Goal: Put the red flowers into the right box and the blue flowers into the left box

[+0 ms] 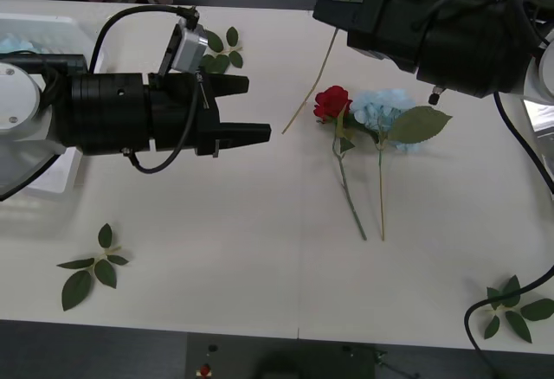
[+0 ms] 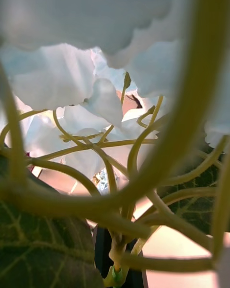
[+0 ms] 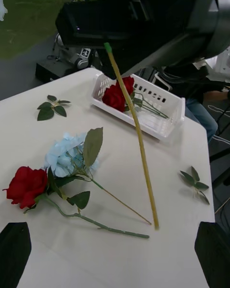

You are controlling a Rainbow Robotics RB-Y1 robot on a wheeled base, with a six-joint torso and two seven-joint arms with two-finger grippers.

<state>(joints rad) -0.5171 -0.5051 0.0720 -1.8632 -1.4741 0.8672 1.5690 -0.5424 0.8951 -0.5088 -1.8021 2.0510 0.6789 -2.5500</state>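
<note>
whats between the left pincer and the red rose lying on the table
In the front view, bare tabletop apart from the thin stem tip of the blue flower held by the right pincer, between left pincer and red rose.

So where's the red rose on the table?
In the front view the red rose lies mid-table, right of centre, touching the blue flower on its right.
</note>
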